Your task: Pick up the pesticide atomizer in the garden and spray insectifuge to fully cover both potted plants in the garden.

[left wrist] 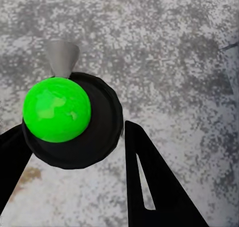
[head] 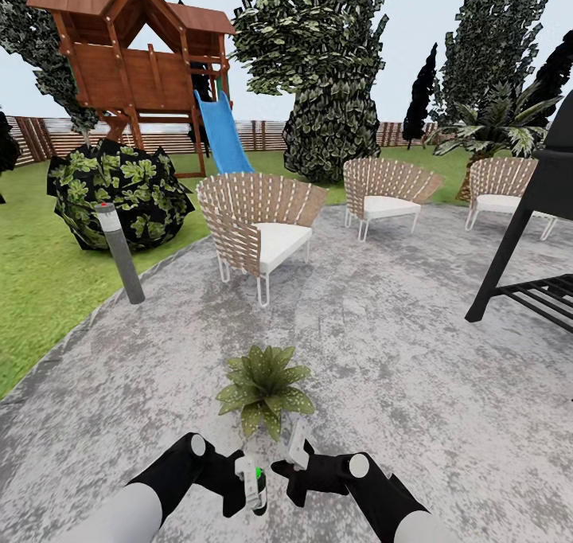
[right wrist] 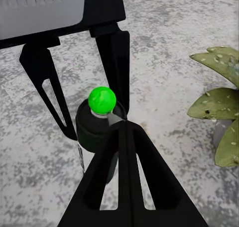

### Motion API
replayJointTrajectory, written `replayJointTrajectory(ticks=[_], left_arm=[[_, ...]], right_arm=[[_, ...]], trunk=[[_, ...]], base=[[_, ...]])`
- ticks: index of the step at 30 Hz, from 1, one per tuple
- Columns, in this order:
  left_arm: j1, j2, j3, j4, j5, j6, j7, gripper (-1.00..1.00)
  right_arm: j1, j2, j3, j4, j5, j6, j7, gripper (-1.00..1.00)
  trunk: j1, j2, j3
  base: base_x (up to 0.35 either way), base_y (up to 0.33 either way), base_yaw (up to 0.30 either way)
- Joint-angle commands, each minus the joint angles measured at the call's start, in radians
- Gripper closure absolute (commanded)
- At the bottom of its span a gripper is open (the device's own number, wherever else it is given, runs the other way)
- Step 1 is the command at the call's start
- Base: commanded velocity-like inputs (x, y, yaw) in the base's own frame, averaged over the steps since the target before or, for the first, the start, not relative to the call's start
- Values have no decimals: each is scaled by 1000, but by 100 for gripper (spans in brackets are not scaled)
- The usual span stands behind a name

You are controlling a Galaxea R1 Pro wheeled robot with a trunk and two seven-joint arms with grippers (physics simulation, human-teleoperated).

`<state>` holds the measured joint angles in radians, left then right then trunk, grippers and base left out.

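Note:
The pesticide atomizer has a dark round body, a bright green knob and a grey cone nozzle. My left gripper is shut on it low over the grey patio, one finger on each side of the body. The right wrist view shows the atomizer held between the left fingers. My right gripper hangs just right of it, its fingers pressed together. One potted plant, a low green rosette, stands just ahead of both grippers, its leaves close by. The other potted plant is out of view.
A wicker chair stands ahead, two more farther right. A grey bollard light marks the patio's left edge beside the lawn. A black grill stand is at right. An ivy shrub and wooden playset stand behind.

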<state>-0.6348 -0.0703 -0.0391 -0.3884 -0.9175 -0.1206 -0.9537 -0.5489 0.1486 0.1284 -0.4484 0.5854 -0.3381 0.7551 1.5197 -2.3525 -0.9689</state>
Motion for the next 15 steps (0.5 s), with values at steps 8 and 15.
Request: replayJointTrajectory(ticks=[8, 15], left_arm=[[0, -15, 2, -1, -11, -16, 6, 100], [0, -26, 4, 14, -11, -16, 6, 100]], right_arm=[[0, 0, -1, -1, 10, -5, 0, 100], [0, 0, -1, -1, 10, -6, 0, 100]], trunk=[[0, 0, -1], [0, 0, -1]], base=[[0, 0, 0], [0, 0, 0]])
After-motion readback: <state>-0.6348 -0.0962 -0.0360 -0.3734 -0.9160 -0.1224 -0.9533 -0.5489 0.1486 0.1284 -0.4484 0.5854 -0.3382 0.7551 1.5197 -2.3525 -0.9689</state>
